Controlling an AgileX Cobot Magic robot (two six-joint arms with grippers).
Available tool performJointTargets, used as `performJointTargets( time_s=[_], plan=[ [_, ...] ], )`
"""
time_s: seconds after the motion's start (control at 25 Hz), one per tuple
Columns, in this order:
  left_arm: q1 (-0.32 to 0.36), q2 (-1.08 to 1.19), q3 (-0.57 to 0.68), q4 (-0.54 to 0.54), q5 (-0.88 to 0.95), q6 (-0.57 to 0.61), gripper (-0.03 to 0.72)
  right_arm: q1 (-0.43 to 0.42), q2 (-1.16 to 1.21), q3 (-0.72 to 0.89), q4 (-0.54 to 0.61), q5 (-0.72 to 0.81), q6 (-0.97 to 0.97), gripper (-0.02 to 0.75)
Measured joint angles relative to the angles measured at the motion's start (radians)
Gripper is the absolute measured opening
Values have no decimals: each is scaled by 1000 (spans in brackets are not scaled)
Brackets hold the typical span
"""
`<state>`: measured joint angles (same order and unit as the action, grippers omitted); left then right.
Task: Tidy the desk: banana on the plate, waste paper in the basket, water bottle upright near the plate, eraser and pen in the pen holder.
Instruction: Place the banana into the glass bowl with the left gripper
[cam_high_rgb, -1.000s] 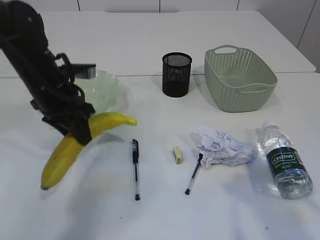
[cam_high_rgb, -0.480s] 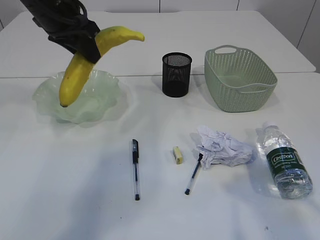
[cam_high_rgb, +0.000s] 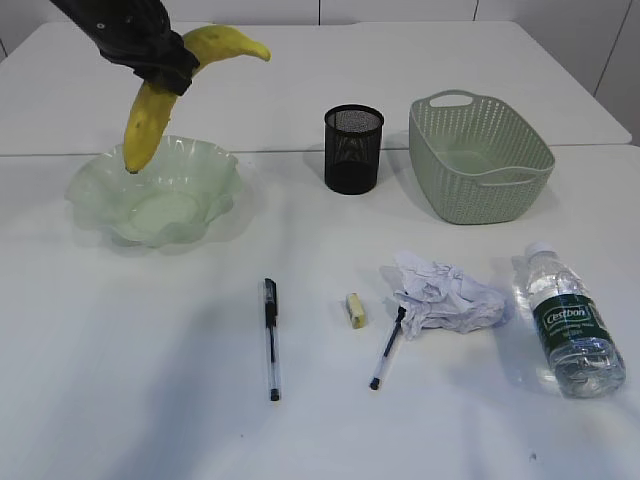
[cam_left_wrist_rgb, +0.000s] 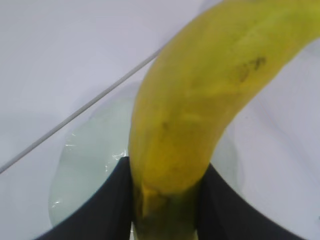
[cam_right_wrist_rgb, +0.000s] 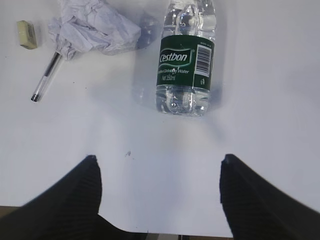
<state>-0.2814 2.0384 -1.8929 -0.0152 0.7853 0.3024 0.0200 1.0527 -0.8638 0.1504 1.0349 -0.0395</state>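
Banana (cam_high_rgb: 150, 110) clamped in left pincer (cam_high_rgb: 165, 68) above plate (cam_high_rgb: 90, 190).

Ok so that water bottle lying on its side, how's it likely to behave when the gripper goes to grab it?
The water bottle lies flat on the desk, so a nudge across its round body would probably roll it. It looks nearly full, so likely heavy for its size. The clear ribbed plastic may be slick and give a little under the pads.

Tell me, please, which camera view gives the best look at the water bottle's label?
The right wrist view: the water bottle lies right below the camera, with its dark green label facing up and the lettering sharp. The exterior view shows the same bottle lying at the right edge, smaller and at a slant. The left wrist view does not show it.
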Motion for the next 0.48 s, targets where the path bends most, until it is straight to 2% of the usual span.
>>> performJointTargets(
  time_s=[0.48],
  plan=[
    [102, 115, 0, 15, -43, -7, 208, 0, 0, 0, 0, -1, 0, 556]
  ],
)
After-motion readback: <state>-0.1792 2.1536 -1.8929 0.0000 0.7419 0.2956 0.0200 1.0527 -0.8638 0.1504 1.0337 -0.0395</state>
